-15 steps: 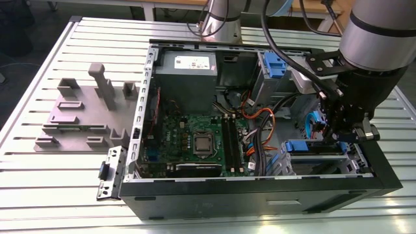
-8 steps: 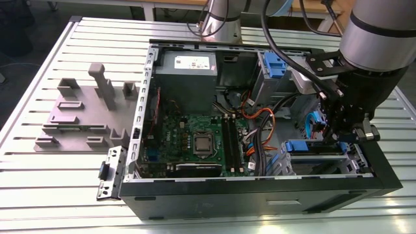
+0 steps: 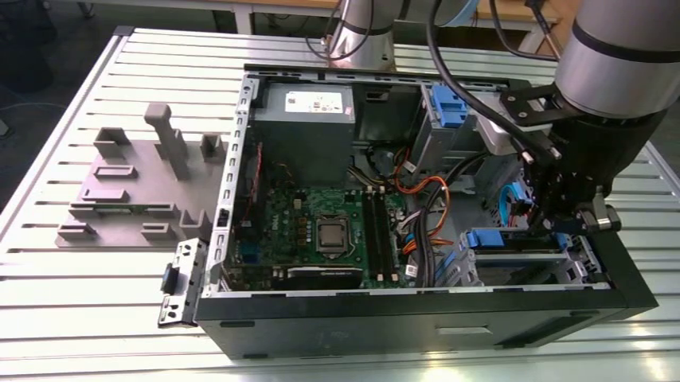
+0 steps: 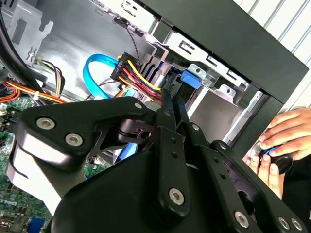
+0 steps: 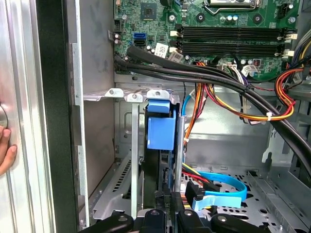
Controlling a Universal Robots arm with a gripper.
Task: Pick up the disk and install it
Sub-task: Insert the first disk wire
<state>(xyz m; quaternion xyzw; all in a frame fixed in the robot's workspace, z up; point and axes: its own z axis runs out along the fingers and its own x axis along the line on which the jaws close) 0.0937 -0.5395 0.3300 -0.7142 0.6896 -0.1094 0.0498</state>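
My gripper (image 3: 561, 227) hangs over the metal drive cage (image 3: 521, 267) in the open computer case's corner, at the exterior view's right. In the first wrist view a thin dark slab, which I take for the disk (image 5: 163, 170), stands edge-on in the cage slot below a blue plastic latch (image 5: 160, 127). My gripper (image 5: 171, 217) is at the slab's near edge, its fingers drawn close together. In the second wrist view the gripper (image 4: 174, 103) looks shut, its tips just short of the blue latch (image 4: 192, 77). Whether the tips pinch the slab or only touch it is hidden.
Bundled power wires (image 5: 228, 104) and a light blue data cable (image 5: 221, 187) run beside the cage. The motherboard (image 3: 318, 227) fills the case's middle. A grey fixture plate (image 3: 138, 187) lies on the slatted table. A person's hand (image 4: 284, 141) rests outside the case wall.
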